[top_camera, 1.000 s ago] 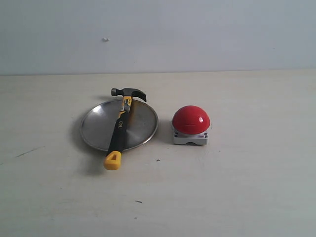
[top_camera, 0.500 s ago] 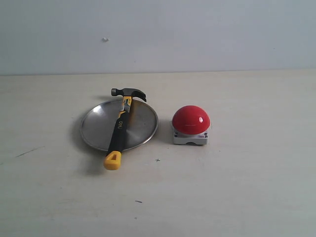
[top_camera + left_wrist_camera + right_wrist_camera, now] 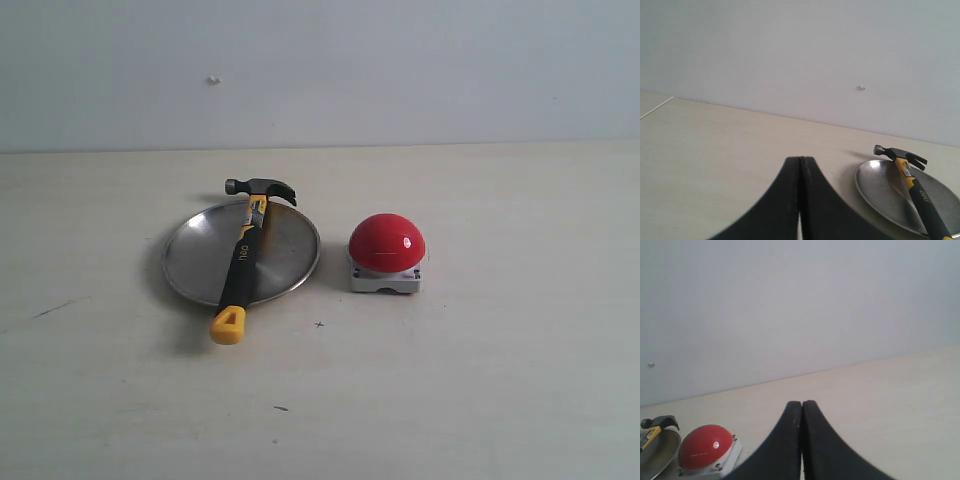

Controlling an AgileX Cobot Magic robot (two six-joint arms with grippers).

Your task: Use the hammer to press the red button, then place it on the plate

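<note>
The hammer (image 3: 243, 258) lies across the silver plate (image 3: 196, 255), its dark head past the far rim and its yellow looped end over the near rim on the table. Right of the plate stands the red button (image 3: 386, 243) on its grey base. Neither arm shows in the exterior view. In the left wrist view my left gripper (image 3: 801, 159) is shut and empty, with the plate (image 3: 880, 192) and hammer (image 3: 915, 186) off to one side. In the right wrist view my right gripper (image 3: 802, 403) is shut and empty, with the red button (image 3: 704, 446) some way off.
The light wooden table (image 3: 480, 380) runs to a plain pale wall (image 3: 400, 70) at the back. A small white speck (image 3: 213, 80) sits on the wall. A few dark marks dot the table near the front.
</note>
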